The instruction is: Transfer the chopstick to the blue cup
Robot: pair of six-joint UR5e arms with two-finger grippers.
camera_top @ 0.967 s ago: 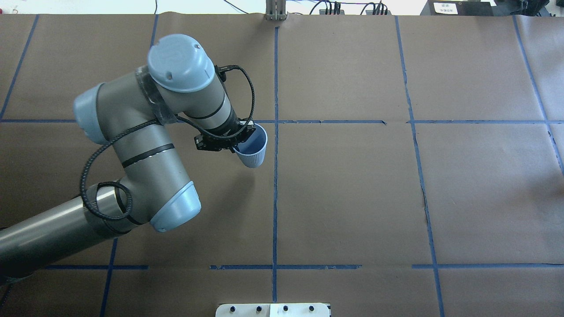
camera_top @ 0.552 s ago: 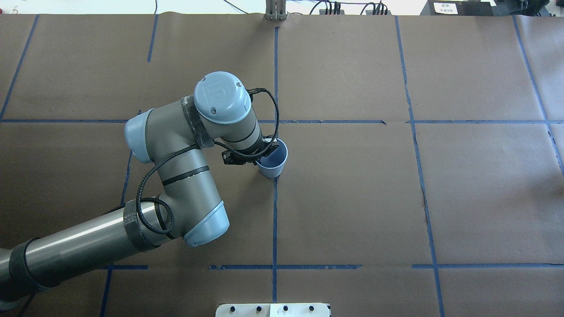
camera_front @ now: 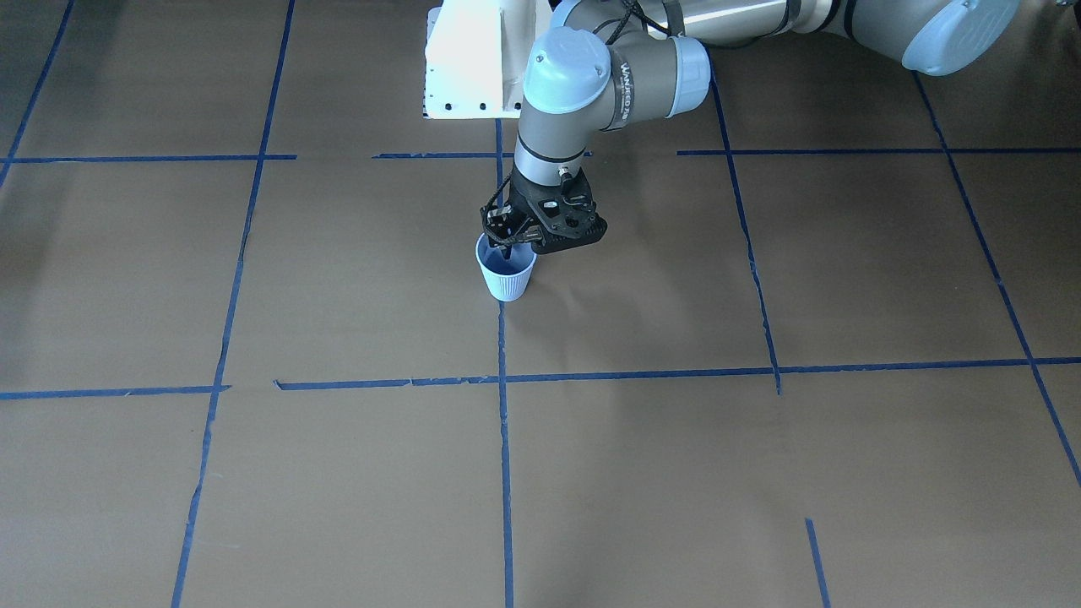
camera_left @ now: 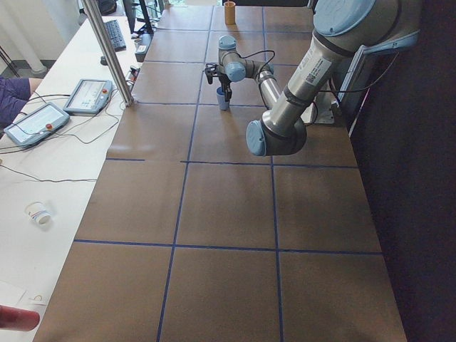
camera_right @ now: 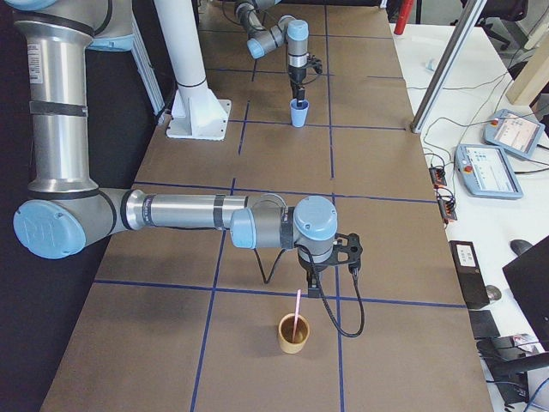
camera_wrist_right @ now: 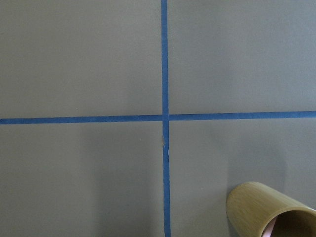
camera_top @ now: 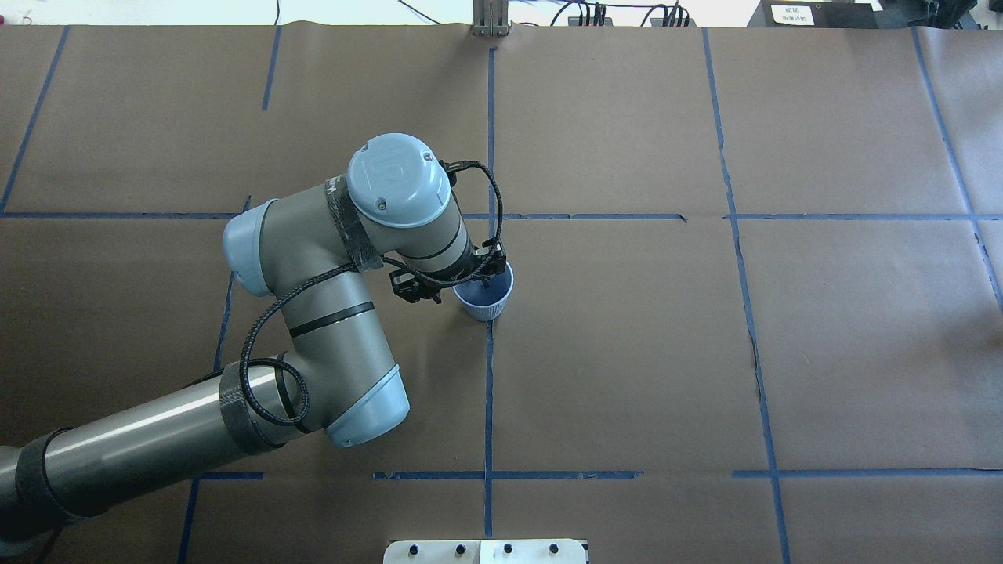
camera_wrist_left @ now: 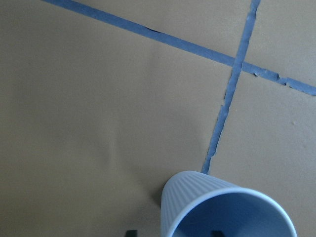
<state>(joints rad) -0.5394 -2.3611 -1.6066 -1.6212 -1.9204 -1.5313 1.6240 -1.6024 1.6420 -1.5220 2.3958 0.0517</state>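
The blue cup [camera_front: 507, 283] stands upright on the brown table on the centre tape line; it also shows in the overhead view [camera_top: 486, 304] and the left wrist view [camera_wrist_left: 197, 207]. My left gripper [camera_front: 508, 247] points down over its rim, one finger inside and one outside, with the jaws apart. The pink chopstick [camera_right: 297, 309] stands in a tan cup [camera_right: 292, 336] at the table's right end. My right gripper [camera_right: 316, 287] hangs just above and behind that cup. I cannot tell if it is open or shut.
The white robot base [camera_front: 473, 59] stands behind the blue cup. Blue tape lines [camera_top: 489, 376] divide the table into squares. Teach pendants [camera_right: 506, 142] and cables lie on the white side table. The tan cup's rim shows at the lower right of the right wrist view [camera_wrist_right: 271, 207].
My left arm swung right and down with the blue cup. The cup was tilted in the air and now stands upright on the centre line.
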